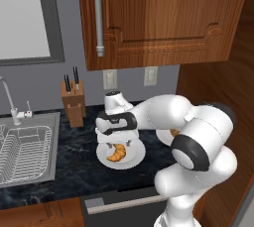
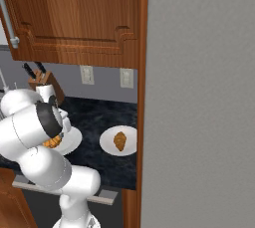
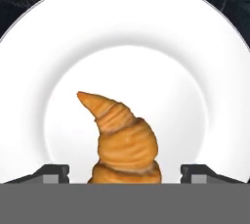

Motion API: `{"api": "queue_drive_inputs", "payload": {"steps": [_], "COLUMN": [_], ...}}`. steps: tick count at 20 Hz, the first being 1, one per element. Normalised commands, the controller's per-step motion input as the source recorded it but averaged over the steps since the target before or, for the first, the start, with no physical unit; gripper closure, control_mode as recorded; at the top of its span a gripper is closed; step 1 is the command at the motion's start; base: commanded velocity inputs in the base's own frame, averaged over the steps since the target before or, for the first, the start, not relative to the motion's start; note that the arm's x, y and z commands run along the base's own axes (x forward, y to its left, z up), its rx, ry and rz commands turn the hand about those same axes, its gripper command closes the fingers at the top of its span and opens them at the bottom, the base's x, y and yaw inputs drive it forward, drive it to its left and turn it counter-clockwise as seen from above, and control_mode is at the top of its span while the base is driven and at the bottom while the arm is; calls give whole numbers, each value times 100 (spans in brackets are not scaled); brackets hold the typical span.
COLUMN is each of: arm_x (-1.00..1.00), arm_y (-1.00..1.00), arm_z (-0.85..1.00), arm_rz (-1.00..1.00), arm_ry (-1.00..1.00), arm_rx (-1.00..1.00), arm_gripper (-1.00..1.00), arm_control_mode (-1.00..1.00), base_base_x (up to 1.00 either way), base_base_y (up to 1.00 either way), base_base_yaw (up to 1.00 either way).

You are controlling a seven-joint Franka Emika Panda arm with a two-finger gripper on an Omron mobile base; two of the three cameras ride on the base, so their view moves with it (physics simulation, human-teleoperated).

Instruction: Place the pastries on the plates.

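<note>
Plainly, we start at the left of the scene, where the sink (image 1: 27,146) and the knife block (image 1: 74,103) stand clear of the work. Next comes the left plate (image 1: 135,156) on the dark tabletop (image 1: 74,171), with the curved croissant (image 1: 117,152) lying on it and the gripper (image 1: 117,141) hanging just above. We judge the hand sits low and centred over this plate because it is setting the pastry down inside the rim, or has just done so. In the hand view the two fingertips (image 3: 53,173) stand wide apart on either side of the croissant (image 3: 126,145), with white plate (image 3: 205,47) showing between each tip and the crust, so we read the gripper as released and holding nothing. Farther right, the second plate (image 2: 107,145) carries the straighter croissant (image 2: 119,141); both pastries look placed.

As for the views, the left base view shows the hand over the first plate but hides most of the second behind the arm. The right base view shows the second plate whole, while the arm's bulk covers much of the first. The hand view best shows the gap at the fingers.
</note>
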Motion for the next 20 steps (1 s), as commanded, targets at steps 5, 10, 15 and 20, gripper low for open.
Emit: {"api": "queue_drive_inputs", "payload": {"steps": [5, 10, 15, 20], "arm_x": [-1, -46, -63, -64], "arm_y": [-5, 0, 0, -4], "arm_z": [11, 36, 12, 25], "arm_rz": [0, 0, 0, 0], "arm_ry": [-1, -2, -2, -1], "arm_rx": [0, 0, 0, 0], "arm_gripper": [-100, -100, -100, -100], "arm_control_mode": [-100, -100, -100, -100], "base_base_x": [0, 0, 0, 0], "base_base_y": [0, 0, 0, 0], "base_base_yaw": [0, 0, 0, 0]}}
